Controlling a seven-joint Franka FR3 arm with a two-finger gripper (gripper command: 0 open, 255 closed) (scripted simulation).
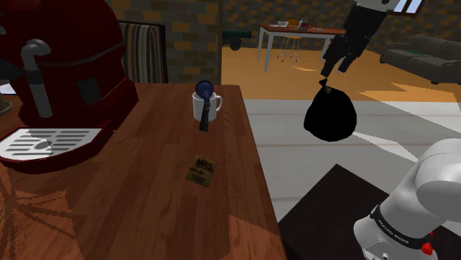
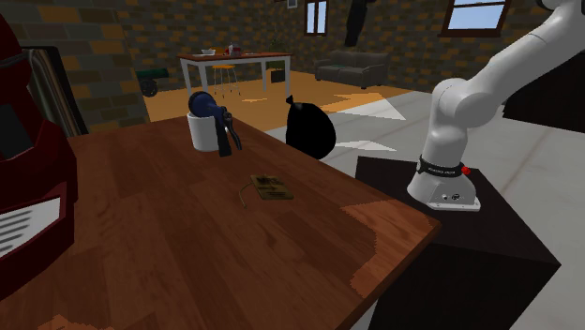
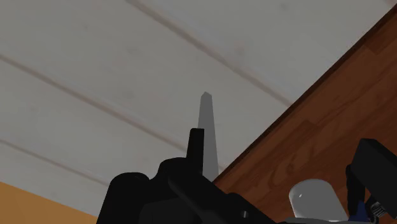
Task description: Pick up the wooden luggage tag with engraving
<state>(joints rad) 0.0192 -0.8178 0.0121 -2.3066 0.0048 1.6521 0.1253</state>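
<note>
Well beyond tag (image 1: 200, 172), tool (image 1: 205, 90) in mug (image 1: 197, 108)

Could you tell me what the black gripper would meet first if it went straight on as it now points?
Probably the pale floor just past the table edge; depth is unclear.

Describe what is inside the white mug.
A blue-headed tool sits in the mouth of the mug, its dark handle running down the outside. The mug's wall hides anything lower inside.

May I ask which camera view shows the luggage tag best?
The shoulder view: it looks down onto the luggage tag, engraving facing the camera. The second exterior view catches the tag obliquely, foreshortened.
</note>
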